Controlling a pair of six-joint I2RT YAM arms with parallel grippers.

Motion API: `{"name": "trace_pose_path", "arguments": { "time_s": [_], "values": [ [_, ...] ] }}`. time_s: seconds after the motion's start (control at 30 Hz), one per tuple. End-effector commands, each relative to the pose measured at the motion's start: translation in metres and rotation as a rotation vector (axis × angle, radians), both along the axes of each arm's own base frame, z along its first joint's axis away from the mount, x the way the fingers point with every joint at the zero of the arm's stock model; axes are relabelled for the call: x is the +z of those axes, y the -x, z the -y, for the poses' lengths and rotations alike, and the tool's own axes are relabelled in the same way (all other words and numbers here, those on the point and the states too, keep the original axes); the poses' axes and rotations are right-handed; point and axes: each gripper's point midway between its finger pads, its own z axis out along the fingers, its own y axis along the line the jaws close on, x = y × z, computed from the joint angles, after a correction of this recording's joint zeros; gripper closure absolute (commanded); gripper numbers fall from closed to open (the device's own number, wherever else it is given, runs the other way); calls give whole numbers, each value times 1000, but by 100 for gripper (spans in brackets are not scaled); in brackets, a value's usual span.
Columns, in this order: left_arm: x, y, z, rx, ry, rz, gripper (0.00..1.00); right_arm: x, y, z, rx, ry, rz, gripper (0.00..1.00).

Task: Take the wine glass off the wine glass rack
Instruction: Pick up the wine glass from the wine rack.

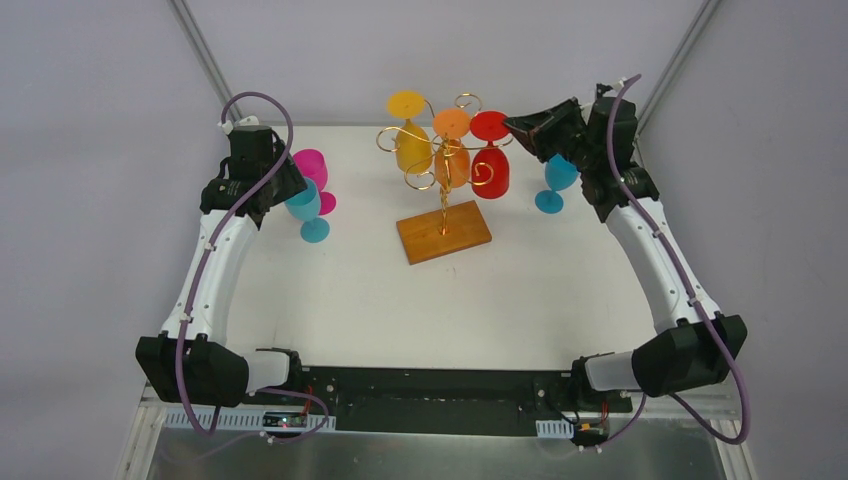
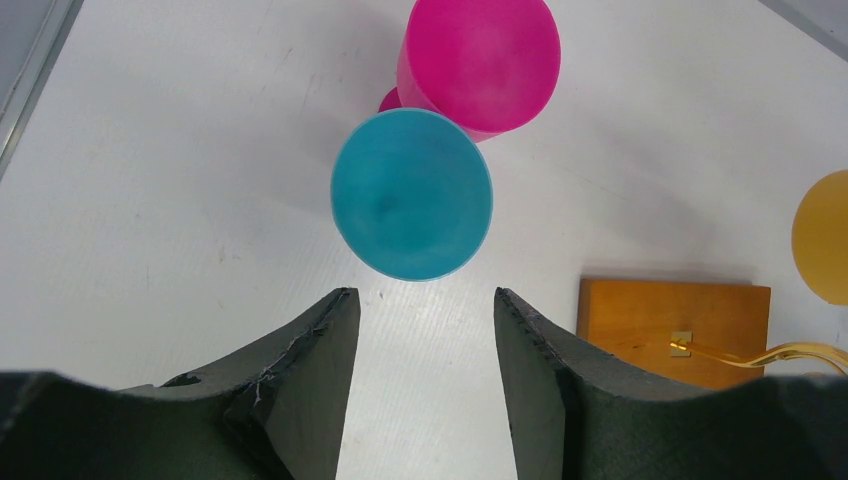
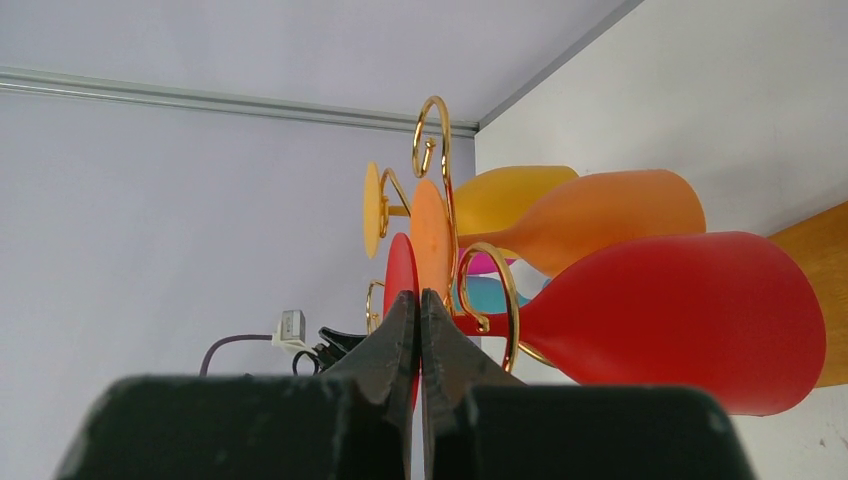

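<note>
Now my left fingers (image 2: 320,350) open near teal wine glass (image 2: 412,195); right fingers (image 3: 402,335) shut by red wine glass (image 3: 680,315) on gold wire rack (image 1: 443,232).

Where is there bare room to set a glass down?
Free: the near half of the white table, between the brown wooden rack base and the near edge. Crowded: back left, pink glass and teal glass; back right, a blue glass.

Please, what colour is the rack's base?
The base is brown, clearest in the top view.
</note>
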Motion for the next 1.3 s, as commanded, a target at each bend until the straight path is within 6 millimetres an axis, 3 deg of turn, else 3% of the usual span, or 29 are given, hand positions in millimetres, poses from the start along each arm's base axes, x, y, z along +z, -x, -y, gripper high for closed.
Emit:
{"name": "trace_pose_path", "arguments": {
  "time_s": [0.0, 0.33, 0.63, 0.97, 1.27],
  "values": [
    [1, -2, -3, 13, 2, 12, 47, 38, -4, -6, 8, -32, 89, 100],
    [1, -2, -3, 10, 2, 13, 47, 43, -22, -8, -18, -11, 77, 100],
    [2, -2, -3, 9, 1, 15, 47, 29, -36, -2, -54, 23, 45, 100],
    [1, -2, -3, 7, 4, 13, 46, 23, -40, 25, -118, 50, 32, 100],
    [-1, -3, -1, 3, 11, 6, 46, 26, -26, 50, -170, 45, 32, 100]
  ]
}}
